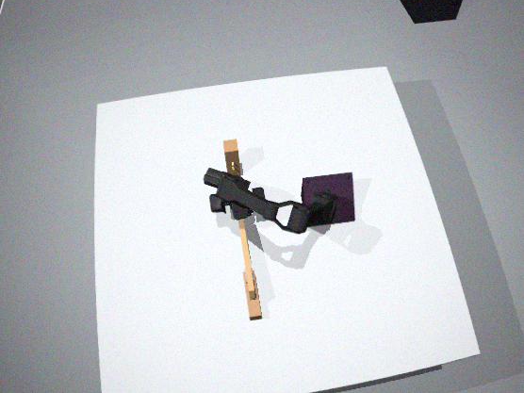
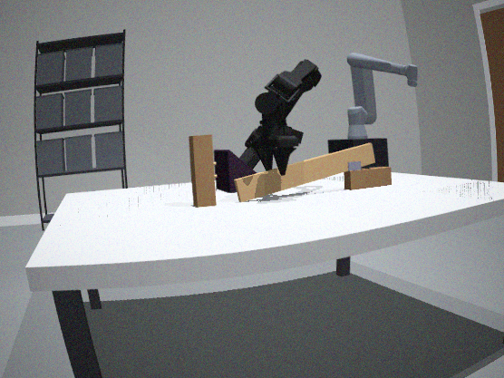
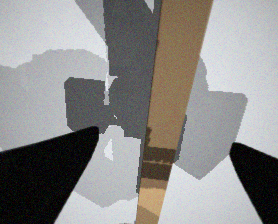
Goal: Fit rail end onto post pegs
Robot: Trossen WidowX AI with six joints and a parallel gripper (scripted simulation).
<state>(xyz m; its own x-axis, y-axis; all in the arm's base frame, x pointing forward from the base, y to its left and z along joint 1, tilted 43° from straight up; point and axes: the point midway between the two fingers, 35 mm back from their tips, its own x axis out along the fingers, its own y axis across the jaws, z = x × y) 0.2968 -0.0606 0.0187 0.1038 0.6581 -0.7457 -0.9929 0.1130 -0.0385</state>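
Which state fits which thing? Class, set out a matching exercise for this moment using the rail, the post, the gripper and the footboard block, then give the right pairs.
Things:
1. rail
2. post
3. gripper
4. footboard block

States:
A. stands upright on the table, its pegs bare
B. open, fingers either side of the rail, holding nothing
C. low on the table, carrying the rail's raised end
D. slanted, one end down on the table, short of the post

Pairs: 1-D, 2-A, 3-B, 4-C
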